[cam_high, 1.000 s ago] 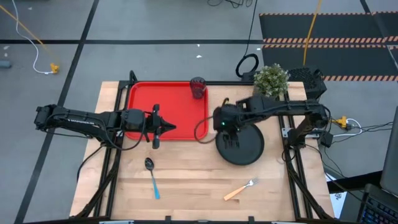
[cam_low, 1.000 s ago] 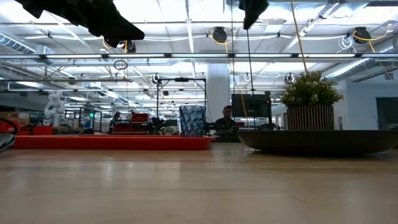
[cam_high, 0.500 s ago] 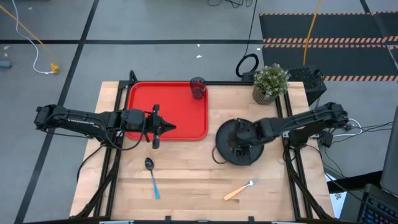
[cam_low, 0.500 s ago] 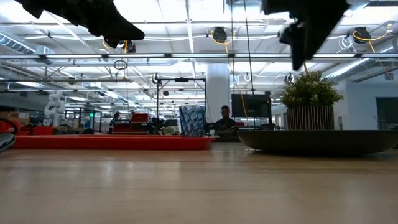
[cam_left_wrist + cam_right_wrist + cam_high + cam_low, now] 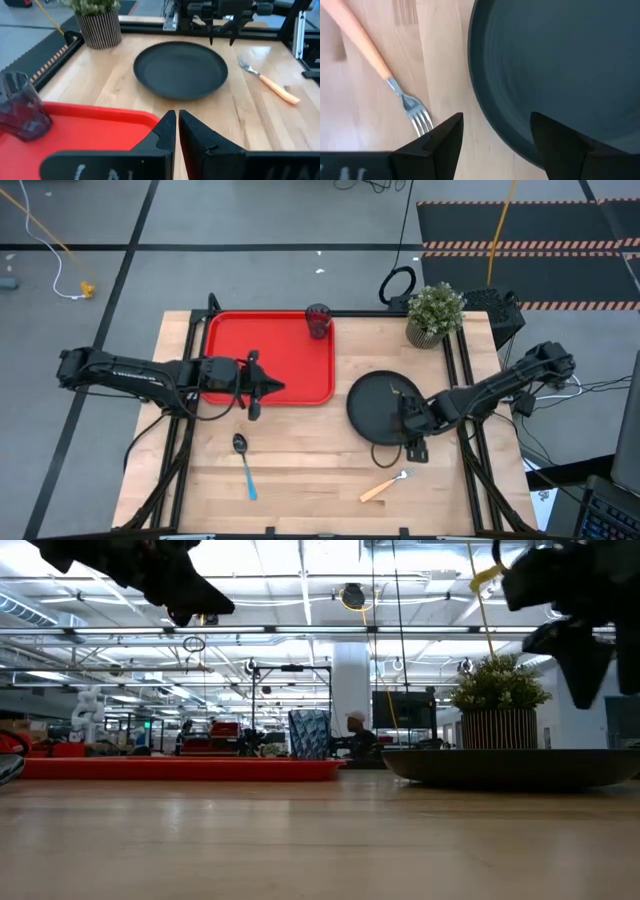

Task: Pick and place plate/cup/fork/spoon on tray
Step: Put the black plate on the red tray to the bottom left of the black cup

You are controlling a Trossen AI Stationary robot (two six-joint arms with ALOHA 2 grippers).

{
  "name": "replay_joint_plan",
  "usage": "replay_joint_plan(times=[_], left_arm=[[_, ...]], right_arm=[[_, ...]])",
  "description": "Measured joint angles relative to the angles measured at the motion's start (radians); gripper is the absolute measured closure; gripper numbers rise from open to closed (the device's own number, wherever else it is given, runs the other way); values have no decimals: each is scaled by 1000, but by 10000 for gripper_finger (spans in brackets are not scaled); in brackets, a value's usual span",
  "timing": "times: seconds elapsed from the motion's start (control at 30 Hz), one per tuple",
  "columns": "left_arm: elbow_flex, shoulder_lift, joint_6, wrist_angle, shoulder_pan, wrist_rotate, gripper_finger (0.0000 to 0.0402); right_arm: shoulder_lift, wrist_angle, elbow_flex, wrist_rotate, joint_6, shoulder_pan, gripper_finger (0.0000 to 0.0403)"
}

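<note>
The black plate (image 5: 380, 405) rests flat on the wooden table right of the red tray (image 5: 268, 350). The dark cup (image 5: 318, 320) stands upright in the tray's far right corner. The fork (image 5: 388, 484) and the spoon (image 5: 243, 460) lie on the table near its front edge. My right gripper (image 5: 412, 430) is open and hovers over the plate's near right rim (image 5: 485, 115), which shows between its fingers; it touches nothing. My left gripper (image 5: 270, 387) is shut and empty above the tray's near right part, and it also shows in the left wrist view (image 5: 175, 127).
A potted green plant (image 5: 434, 312) stands at the table's far right, behind the plate. Bare wood lies between the spoon and the fork. The right arm's base and cables stand at the table's right edge (image 5: 500, 395).
My right gripper has gone across the plate from its left side toward the table's right and near edges, and has come lower. It now stands over the plate's near right rim. The plate has stayed where it was.
</note>
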Motion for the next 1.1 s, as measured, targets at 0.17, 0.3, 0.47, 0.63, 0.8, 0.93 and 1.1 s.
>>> replay_joint_plan(times=[0.17, 0.3, 0.47, 0.63, 0.8, 0.93, 1.1], left_arm=[[0, 96, -7, 5, -3, 0, 376], [0, 169, -11, 29, -16, 0, 376], [0, 224, -10, 98, -38, 0, 376], [0, 241, -10, 151, -53, 0, 376], [0, 241, -9, 160, -58, 0, 376], [0, 241, 12, 162, -58, 0, 376], [0, 241, 17, 168, -57, 0, 376]], right_arm=[[-9, 27, -59, 28, -13, 45, 179], [-8, 72, -99, 66, -48, 70, 179], [-8, 99, -124, 113, -113, 83, 187], [-8, 140, -160, 106, -161, 83, 222], [-8, 172, -193, 102, -170, 83, 261], [-8, 184, -213, 101, -178, 83, 287], [-8, 192, -219, 98, -202, 82, 333]])
